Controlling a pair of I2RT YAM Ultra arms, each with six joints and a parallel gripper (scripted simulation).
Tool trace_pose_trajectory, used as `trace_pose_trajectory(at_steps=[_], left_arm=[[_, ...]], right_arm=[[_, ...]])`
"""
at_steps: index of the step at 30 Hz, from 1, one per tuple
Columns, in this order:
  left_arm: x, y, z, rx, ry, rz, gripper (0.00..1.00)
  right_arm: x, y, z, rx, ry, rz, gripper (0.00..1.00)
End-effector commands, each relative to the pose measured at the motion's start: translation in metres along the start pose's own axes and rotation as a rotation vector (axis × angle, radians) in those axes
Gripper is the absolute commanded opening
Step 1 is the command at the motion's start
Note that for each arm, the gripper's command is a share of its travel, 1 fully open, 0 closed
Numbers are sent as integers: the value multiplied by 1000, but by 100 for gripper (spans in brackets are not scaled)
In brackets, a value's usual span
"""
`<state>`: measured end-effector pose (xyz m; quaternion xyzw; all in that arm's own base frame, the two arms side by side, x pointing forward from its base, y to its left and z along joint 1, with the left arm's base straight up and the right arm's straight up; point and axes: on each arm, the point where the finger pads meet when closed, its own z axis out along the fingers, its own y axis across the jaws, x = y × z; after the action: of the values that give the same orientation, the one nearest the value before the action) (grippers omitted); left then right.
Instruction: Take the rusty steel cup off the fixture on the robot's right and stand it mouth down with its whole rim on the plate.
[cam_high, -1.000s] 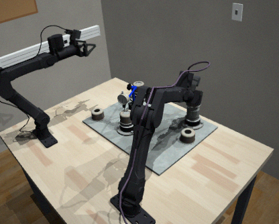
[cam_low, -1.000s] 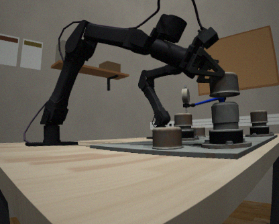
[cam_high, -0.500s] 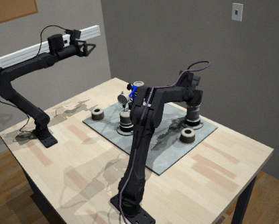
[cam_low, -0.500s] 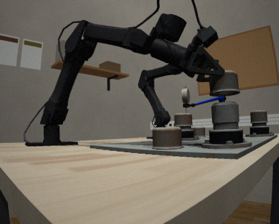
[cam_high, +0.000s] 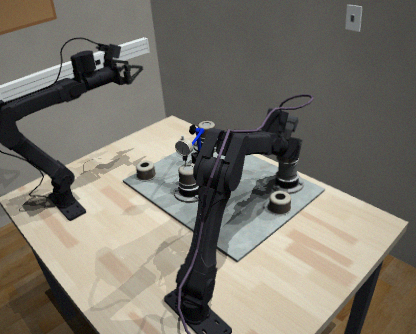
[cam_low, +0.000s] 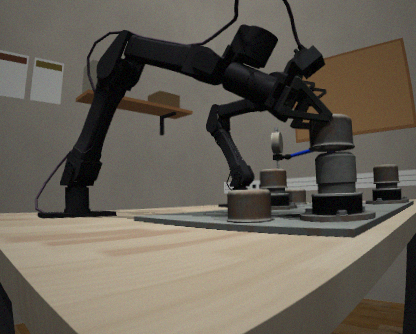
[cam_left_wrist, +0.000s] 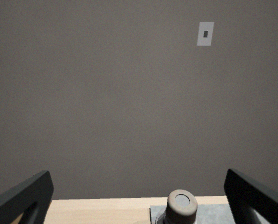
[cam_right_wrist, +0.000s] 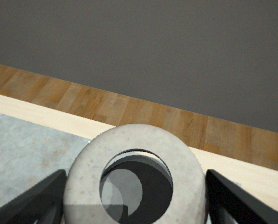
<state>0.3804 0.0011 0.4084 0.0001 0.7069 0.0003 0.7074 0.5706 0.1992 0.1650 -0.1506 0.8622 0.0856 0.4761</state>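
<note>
The rusty steel cup (cam_low: 334, 134) (cam_right_wrist: 137, 137) is in my right gripper (cam_low: 324, 121) (cam_right_wrist: 136, 178), which is shut on its sides. It is mouth down, close to upright, with the holed end up, and a narrow gap shows between its rim and the top of the fixture (cam_low: 336, 170) (cam_high: 288, 172) under it. In the top view the gripper and arm hide most of the cup. The grey-blue plate (cam_high: 235, 245) (cam_low: 200, 223) lies under the fixture. My left gripper (cam_high: 136, 73) (cam_left_wrist: 138, 178) is open and empty, high up and far from the plate.
One loose cup (cam_high: 279, 202) (cam_low: 249, 206) stands on the plate near the held cup's fixture, another (cam_high: 145, 171) at the far corner. A middle fixture (cam_high: 188, 191) and a back fixture (cam_low: 386, 193) carry cups. A dial gauge (cam_high: 183, 147) (cam_low: 277, 142) with a blue arm (cam_low: 300, 152) stands between.
</note>
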Motion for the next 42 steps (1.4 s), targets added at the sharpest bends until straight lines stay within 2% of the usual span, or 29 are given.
trace_pose_trajectory(at_steps=[1,4,10,17,18,19,42], left_arm=[[-23,-3,-6,15,-41,-1,100],[-23,-3,-6,15,-41,-1,100],[-23,-3,-6,15,-41,-1,100],[-23,-3,-6,15,-41,-1,100],[-23,-3,-6,15,-41,-1,100],[-23,-3,-6,15,-41,-1,100],[-23,-3,-6,15,-41,-1,100]], right_arm=[[-59,-2,-17,-5,-145,-6,75],[-54,-6,-9,1,-130,-4,75],[-78,4,-29,-13,-181,-11,75],[-78,5,-28,-15,-177,-13,75],[-77,1,-28,-7,-176,-8,0],[-66,4,-25,-13,-167,-12,0],[-69,4,-27,-13,-175,-12,0]])
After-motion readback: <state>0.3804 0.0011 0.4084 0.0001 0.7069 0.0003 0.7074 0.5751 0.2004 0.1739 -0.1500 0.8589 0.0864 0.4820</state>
